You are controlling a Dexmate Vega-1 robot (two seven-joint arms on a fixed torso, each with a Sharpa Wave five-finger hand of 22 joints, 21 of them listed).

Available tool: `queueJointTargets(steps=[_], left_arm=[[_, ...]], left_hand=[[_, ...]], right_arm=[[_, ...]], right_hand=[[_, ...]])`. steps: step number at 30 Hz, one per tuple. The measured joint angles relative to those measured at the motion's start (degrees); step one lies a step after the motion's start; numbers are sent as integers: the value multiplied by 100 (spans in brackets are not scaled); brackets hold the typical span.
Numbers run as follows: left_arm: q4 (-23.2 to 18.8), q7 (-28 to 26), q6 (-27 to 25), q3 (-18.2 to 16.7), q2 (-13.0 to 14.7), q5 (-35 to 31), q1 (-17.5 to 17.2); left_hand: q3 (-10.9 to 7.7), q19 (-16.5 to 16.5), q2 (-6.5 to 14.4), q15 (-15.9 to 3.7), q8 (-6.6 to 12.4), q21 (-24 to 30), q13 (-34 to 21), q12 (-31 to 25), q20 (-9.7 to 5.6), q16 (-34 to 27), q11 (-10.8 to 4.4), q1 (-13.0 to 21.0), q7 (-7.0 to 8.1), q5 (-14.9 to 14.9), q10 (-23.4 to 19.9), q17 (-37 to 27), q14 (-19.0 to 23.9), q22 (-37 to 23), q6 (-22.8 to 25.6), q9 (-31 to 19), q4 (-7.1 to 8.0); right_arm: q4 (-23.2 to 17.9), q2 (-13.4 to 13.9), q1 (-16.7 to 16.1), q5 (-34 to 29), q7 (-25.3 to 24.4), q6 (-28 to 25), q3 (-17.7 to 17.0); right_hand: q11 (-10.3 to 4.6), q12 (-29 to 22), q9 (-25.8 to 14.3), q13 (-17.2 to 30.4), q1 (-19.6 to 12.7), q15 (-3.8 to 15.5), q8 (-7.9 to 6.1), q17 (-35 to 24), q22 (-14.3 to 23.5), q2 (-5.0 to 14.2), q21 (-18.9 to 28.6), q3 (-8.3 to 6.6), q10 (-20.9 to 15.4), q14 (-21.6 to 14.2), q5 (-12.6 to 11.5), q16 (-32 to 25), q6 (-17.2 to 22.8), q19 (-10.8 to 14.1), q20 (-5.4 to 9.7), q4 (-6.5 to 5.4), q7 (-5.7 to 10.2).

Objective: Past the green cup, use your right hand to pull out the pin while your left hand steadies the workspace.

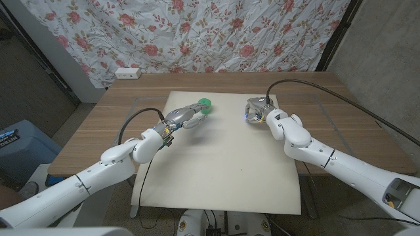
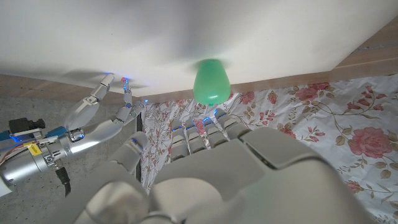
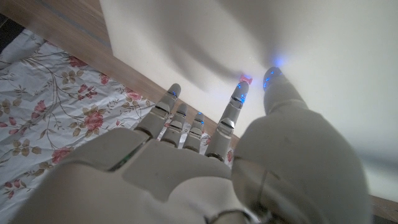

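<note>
A small green cup (image 1: 205, 105) stands upside down on the white mat (image 1: 216, 164), near its far edge. My left hand (image 1: 184, 118) reaches toward the cup with its fingers stretched out and holds nothing; in the left wrist view its fingertips (image 2: 205, 121) sit just short of the cup (image 2: 210, 81). My right hand (image 1: 257, 110) hovers over the mat to the right of the cup, fingers apart. In the right wrist view a tiny red pin (image 3: 245, 79) lies on the mat between a fingertip (image 3: 237, 93) and the thumb tip (image 3: 273, 78), not pinched.
The mat covers the middle of the wooden table (image 1: 341, 124). A white power strip (image 1: 127, 72) lies at the far left edge, in front of a floral curtain (image 1: 216, 33). Black cables (image 1: 315, 88) run along both arms.
</note>
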State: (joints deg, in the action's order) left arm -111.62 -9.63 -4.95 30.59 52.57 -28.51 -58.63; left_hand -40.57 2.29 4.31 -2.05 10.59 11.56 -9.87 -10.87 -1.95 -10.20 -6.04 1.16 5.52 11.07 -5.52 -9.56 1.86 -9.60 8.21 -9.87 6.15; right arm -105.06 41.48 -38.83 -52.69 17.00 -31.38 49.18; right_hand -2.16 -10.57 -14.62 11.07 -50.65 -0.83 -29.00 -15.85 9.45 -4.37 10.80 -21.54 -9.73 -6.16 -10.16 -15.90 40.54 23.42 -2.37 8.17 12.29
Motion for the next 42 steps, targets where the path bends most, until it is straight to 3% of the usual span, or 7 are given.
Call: queueJointTargets(steps=[15,25,31,42], left_arm=[[-32,-140,-17,-39,-41,-49,0],[-54,-203,-45,-74,-52,-63,-31],[-91,-271,-95,-123,-54,-38,-87],[-88,-430,-97,-331,-81,298,-236]], left_hand=[[0,22,0,0,0,0,0,0,-22,0,0,0,20,-27,0,0,61,0,20,0,0],[-16,21,0,0,0,0,0,0,-21,0,0,0,20,-27,0,0,61,0,20,0,16],[-40,61,0,0,0,0,0,0,-19,0,0,0,20,-27,0,0,61,0,19,0,-8],[-40,72,0,0,0,0,0,0,-10,0,0,0,20,-27,1,0,61,0,19,0,-8]], right_arm=[[-70,20,2,289,-50,35,-101],[-113,54,-7,500,-103,42,-150],[-129,90,-7,667,-122,89,-191],[-133,186,-71,1208,-350,338,-406]], right_hand=[[84,0,53,-1,410,-166,296,-27,0,-87,-20,130,293,125,0,85,-676,-144,-144,-83,-123],[174,21,173,-1,549,-299,629,-26,0,-85,-20,155,578,259,-1,171,-1333,-308,-307,-61,-129],[216,21,224,-1,725,-368,826,-26,0,-178,-42,218,720,372,-1,217,-1672,-414,-328,-105,-200],[278,-5,317,-2,1199,-501,1296,-53,0,-127,-42,366,863,504,-24,262,-2456,-617,-409,-225,-288]])
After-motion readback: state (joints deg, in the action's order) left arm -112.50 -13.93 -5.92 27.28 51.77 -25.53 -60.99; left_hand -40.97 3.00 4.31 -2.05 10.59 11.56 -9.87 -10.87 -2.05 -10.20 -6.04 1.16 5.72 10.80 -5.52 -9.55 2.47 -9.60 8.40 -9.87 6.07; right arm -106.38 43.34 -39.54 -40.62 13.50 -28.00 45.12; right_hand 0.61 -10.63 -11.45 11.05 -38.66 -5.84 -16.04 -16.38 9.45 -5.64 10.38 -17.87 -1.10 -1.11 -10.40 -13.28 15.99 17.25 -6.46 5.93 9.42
